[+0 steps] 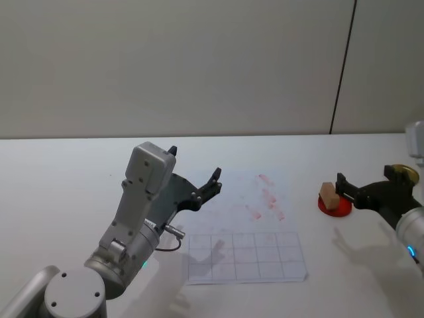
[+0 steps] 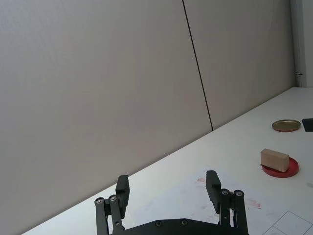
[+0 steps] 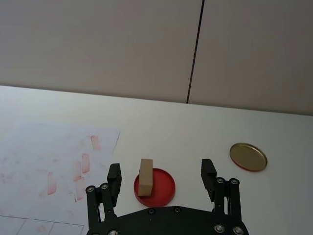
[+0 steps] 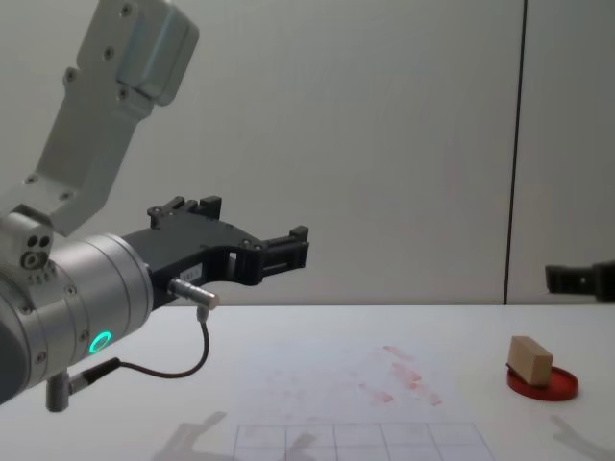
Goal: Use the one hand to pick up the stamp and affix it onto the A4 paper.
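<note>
Right black two-finger gripper (image 3: 161, 171) wide open, empty.
Small tan wooden stamp (image 3: 145, 177) lies on a flat red round ink pad (image 3: 164, 190) just ahead, beside the white A4 paper (image 1: 245, 248); left gripper (image 1: 195, 165) hovers, also spread.

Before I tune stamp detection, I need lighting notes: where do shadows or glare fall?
Head view: the left gripper throws a soft shadow on the A4 paper, the right gripper another on the table. Right wrist view: the stamp looks evenly lit, without glare.

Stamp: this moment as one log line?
stamp: on ink pad | right claw: open, beside stamp, no grip | left claw: open, raised near A4 paper
</note>
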